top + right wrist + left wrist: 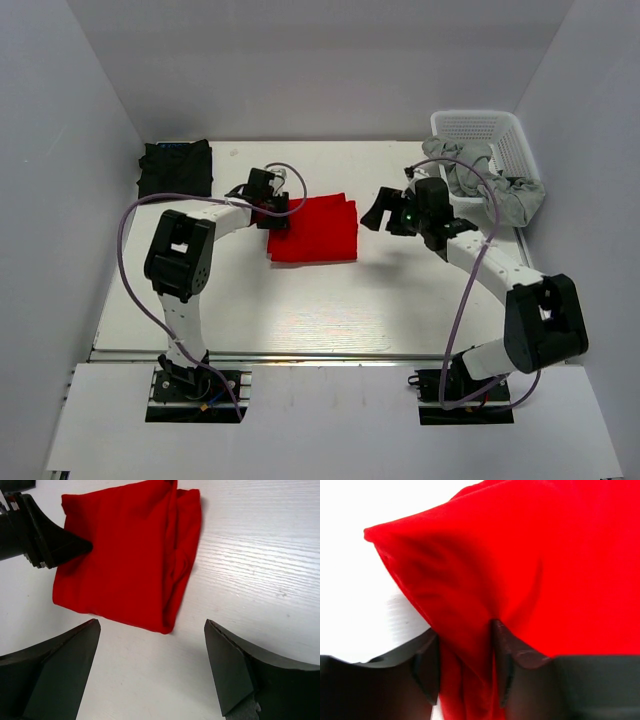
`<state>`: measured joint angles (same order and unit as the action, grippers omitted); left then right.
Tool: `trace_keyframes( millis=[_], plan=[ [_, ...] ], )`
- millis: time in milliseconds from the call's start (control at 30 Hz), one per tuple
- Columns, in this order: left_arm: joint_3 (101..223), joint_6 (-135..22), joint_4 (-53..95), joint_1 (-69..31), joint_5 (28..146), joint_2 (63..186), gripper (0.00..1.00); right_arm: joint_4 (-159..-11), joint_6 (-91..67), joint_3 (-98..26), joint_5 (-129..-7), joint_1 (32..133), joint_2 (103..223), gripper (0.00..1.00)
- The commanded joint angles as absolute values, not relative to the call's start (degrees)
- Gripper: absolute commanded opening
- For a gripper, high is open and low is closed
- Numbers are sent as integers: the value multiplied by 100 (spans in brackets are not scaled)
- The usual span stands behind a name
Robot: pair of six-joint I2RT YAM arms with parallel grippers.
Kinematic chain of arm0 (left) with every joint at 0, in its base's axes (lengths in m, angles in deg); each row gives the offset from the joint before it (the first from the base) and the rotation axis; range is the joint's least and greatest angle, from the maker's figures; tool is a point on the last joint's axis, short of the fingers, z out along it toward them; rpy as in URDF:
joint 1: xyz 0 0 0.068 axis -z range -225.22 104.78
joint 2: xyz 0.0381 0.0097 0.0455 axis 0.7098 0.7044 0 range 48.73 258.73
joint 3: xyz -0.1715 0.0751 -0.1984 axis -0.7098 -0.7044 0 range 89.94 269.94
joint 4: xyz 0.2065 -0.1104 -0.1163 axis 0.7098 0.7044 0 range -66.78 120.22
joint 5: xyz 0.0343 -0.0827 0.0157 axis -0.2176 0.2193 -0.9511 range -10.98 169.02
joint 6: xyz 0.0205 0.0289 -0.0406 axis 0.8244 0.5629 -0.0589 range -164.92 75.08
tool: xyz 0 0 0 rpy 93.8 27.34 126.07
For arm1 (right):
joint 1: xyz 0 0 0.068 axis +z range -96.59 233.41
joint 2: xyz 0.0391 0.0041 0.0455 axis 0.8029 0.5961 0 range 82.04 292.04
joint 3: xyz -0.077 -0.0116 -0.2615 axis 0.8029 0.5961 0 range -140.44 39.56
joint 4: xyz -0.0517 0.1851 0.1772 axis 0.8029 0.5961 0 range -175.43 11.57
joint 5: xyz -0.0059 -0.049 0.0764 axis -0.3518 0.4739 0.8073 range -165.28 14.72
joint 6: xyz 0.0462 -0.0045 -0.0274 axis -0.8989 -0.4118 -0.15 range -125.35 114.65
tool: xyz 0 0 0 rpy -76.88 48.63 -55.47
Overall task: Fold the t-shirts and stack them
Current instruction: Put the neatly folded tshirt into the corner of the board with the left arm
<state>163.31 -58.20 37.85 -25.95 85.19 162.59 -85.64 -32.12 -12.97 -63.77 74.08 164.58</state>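
Observation:
The folded red t-shirt (pixel 315 230) lies mid-table; it also shows in the right wrist view (pixel 125 555) and fills the left wrist view (pixel 530 565). My left gripper (pixel 274 215) is closing on the shirt's left edge, with red cloth between its fingers (pixel 512 655). My right gripper (pixel 385 212) is open and empty, just right of the shirt and above the table; its fingers (pixel 225 670) frame bare table. The folded black t-shirt (pixel 175 167) lies at the back left corner.
A white lattice basket (pixel 490 140) stands at the back right with grey cloth (pixel 500 190) hanging over its rim. White walls close in the table on three sides. The left gripper (pixel 45 540) shows in the right wrist view.

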Motion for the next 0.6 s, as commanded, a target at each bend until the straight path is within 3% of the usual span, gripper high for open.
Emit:
trace_keyframes(
  millis=[0, 100, 200, 233, 567],
  plan=[
    [16307, -5722, 4730, -2369, 7674, 16746, 49, -8719, -3146, -1046, -6919, 7389, 15958, 90],
    [16430, -5722, 4862, -2316, 7472, 16975, 34, -8622, -3111, -765, -7245, 7380, 15632, 90],
    [16544, -5670, 4862, -2316, 7541, 17115, 3, -8596, -3040, -597, -7439, 7389, 15342, 90],
    [16622, -5670, 4923, -2316, 7541, 17116, 0, -8587, -3040, -484, -7483, 7398, 15245, 90],
    [17607, -4002, 4809, -2527, 6568, 16089, 0, -8613, -2900, -166, -8187, 7380, 14857, 90]
  ],
)
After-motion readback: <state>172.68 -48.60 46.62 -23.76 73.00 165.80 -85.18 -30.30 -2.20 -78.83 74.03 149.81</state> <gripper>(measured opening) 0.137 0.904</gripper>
